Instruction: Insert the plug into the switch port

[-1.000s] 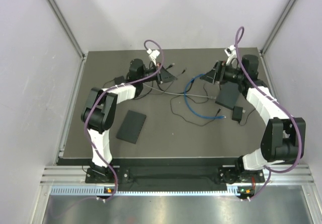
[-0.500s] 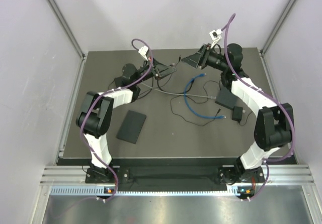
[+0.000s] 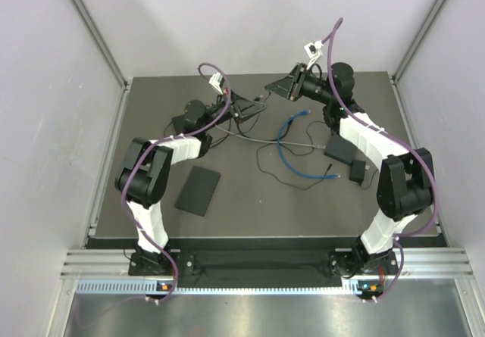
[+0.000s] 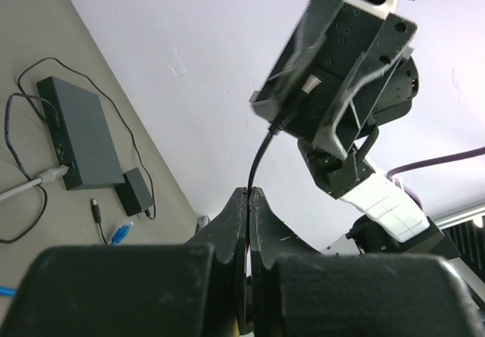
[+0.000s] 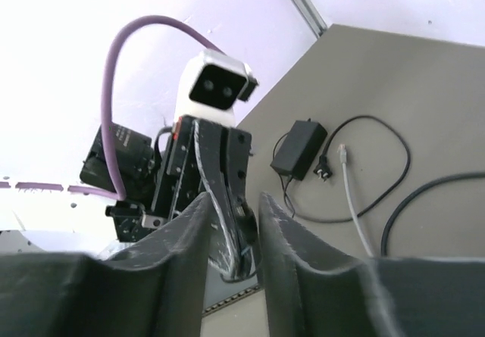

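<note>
Now | top: left gripper [image 3: 259,104] & right gripper [image 3: 271,91] meet mid-air, far centre; switch [image 3: 341,149] lies near-right of them | L wrist: left jaws shut on black cable [image 4: 256,163], plug [image 4: 292,104] pinched in right jaws | R wrist: right jaws close-set on plug | 0 of 1 insertions done.

- Plain, pale lilac walls [image 3: 250,19] close me in on three sides.
- A dark grey table [image 3: 250,208] lies before me.
- Aluminium posts [image 3: 98,38] stand in its far corners.
- A metal rail [image 3: 250,285] runs along the near edge.
</note>
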